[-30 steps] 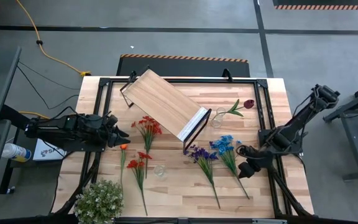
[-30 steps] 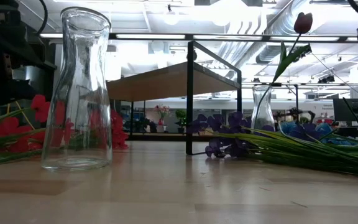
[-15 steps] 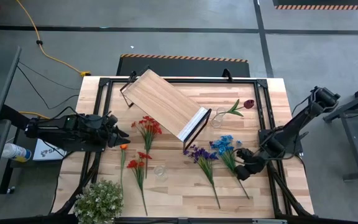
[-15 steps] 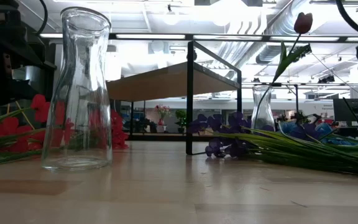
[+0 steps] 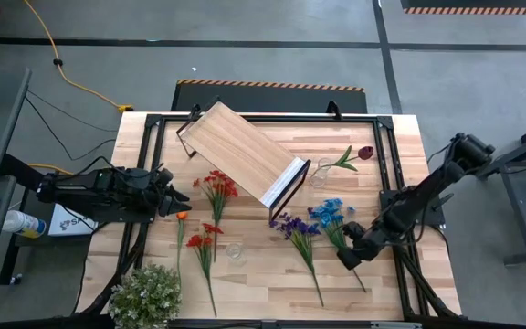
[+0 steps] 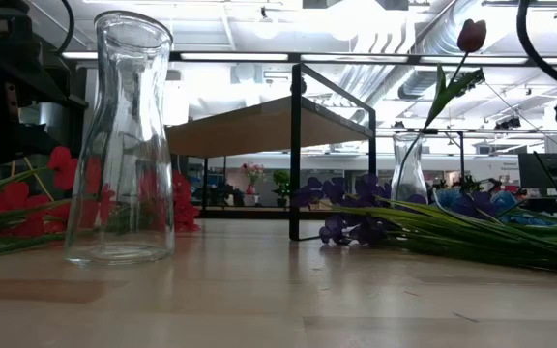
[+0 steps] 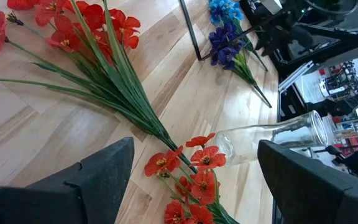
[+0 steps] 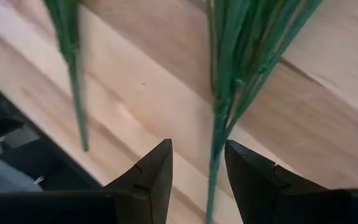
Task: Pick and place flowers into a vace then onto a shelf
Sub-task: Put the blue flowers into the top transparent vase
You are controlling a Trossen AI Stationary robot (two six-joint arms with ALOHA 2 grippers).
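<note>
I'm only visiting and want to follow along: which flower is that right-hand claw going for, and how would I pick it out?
Find the tilted light-wood shelf in the middle of the table. Just off its lower right end lie two sprigs side by side, purple and blue. It is the blue one, whose green stem runs between the right gripper's open fingers.

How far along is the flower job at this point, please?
Done: one dark red flower stands in the far vase by the shelf. In hand: the right gripper is open astride the blue flowers' stem, not yet gripping. Left: red, orange, purple and blue sprigs lie on the table, the near vase is empty, nothing is on the shelf. The left gripper waits open.
</note>
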